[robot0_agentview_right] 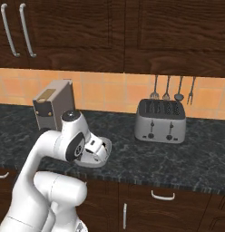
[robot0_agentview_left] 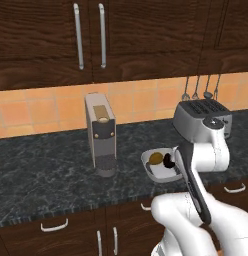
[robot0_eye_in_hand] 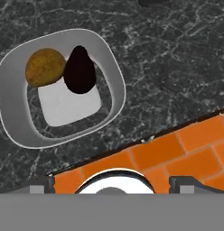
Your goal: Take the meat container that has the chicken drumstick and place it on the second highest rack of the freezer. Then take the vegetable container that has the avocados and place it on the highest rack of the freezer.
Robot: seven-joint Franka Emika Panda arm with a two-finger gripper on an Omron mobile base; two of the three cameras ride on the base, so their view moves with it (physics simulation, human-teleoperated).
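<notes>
The vegetable container (robot0_eye_in_hand: 14, 103) is a shallow light-grey bowl on the dark stone counter, in the upper left of the hand view. In it lie the avocados, one near-black (robot0_eye_in_hand: 80, 72) and one yellowish-brown (robot0_eye_in_hand: 44, 67). My gripper (robot0_eye_in_hand: 113, 182) hangs above the counter, open, with nothing between its fingertips (robot0_eye_in_hand: 39, 182); the bowl lies off to one side of them. From the left base view the hand (robot0_agentview_left: 171, 161) hovers beside the bowl (robot0_agentview_left: 148, 166). From the right, the hand (robot0_agentview_right: 93, 148) covers most of the bowl (robot0_agentview_right: 105, 158). The meat container, the chicken drumstick and the freezer are out of view.
A grey coffee machine (robot0_agentview_left: 101, 132) stands left of the bowl and a silver toaster (robot0_agentview_right: 160, 120) to its right. Utensils (robot0_agentview_right: 171, 88) hang on the orange tiled wall (robot0_eye_in_hand: 177, 149) behind. Dark wood cabinets (robot0_agentview_left: 91, 35) hang above the counter.
</notes>
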